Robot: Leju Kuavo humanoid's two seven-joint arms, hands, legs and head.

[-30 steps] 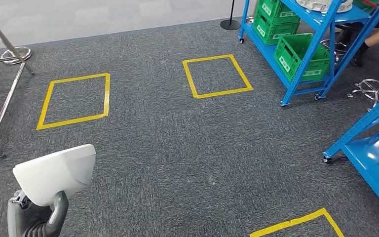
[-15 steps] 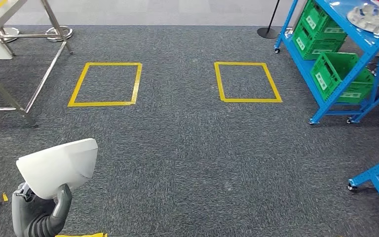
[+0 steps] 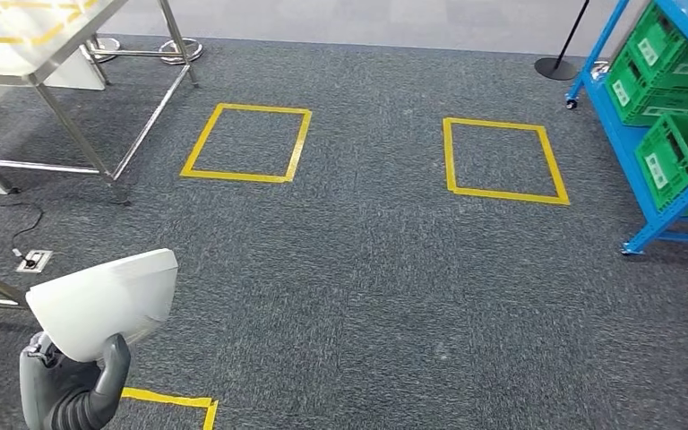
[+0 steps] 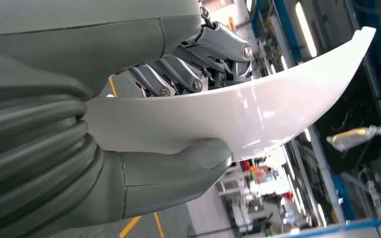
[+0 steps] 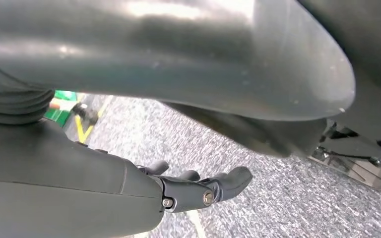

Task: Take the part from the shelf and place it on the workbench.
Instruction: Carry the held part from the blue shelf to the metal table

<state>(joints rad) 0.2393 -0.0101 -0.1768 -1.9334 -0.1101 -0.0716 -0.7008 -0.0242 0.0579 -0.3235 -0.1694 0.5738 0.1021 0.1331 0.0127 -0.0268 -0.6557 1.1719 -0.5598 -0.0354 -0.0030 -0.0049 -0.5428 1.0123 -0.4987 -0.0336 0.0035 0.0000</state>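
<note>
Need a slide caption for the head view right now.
Left hand carries the white part across grey carpet, workbench ahead left, blue shelf at right.

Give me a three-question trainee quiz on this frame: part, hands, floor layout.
1. True or false: the left hand holds the white part, its thumb on the part's near face and its fingers behind it.
2. Multiple choice: where is the blue shelf with the green crates in the head view? A) far left B) right edge C) dead centre
3. Fill in: the steel workbench stands at the upper ___ of the head view, beside the yellow tape squares.

Key: 1 true; 2 B; 3 left. The right hand hangs over the carpet, holding nothing, fingers open.
</note>
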